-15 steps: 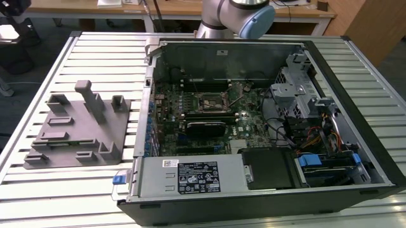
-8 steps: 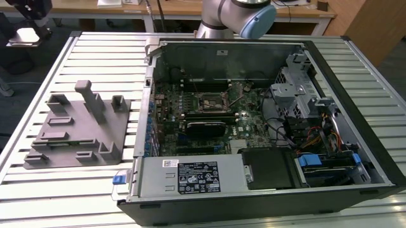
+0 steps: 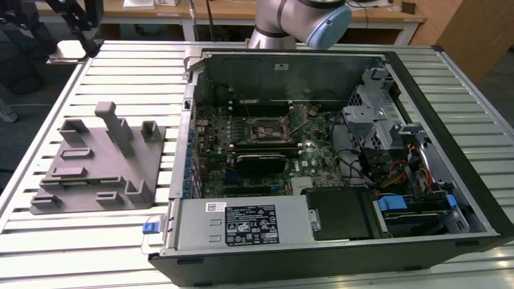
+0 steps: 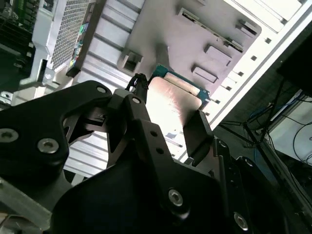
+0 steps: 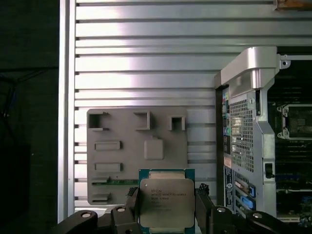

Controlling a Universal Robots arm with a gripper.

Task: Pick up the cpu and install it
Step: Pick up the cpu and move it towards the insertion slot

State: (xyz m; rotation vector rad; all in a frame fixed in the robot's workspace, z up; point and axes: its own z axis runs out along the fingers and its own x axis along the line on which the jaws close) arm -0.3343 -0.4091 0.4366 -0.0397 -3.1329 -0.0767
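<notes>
Gripper is pinched on the cpu. One finger sits on each of two opposite side edges, with the silvery lid facing the first wrist camera. The second wrist view shows the same clamp from the side: cpu between the fingers, green rim edge visible.

The cpu hangs over the grey tray, probably clear of it, but the gap is hard to judge. In the exterior view the tray lies on the slatted table at 9 o'clock from the open case. The socket is mid-motherboard, so it lies toward 3 o'clock from the held chip. The socket frame is also in the first wrist view, well apart from the cpu. The chip is near-square, so its long axis is unclear.
</notes>
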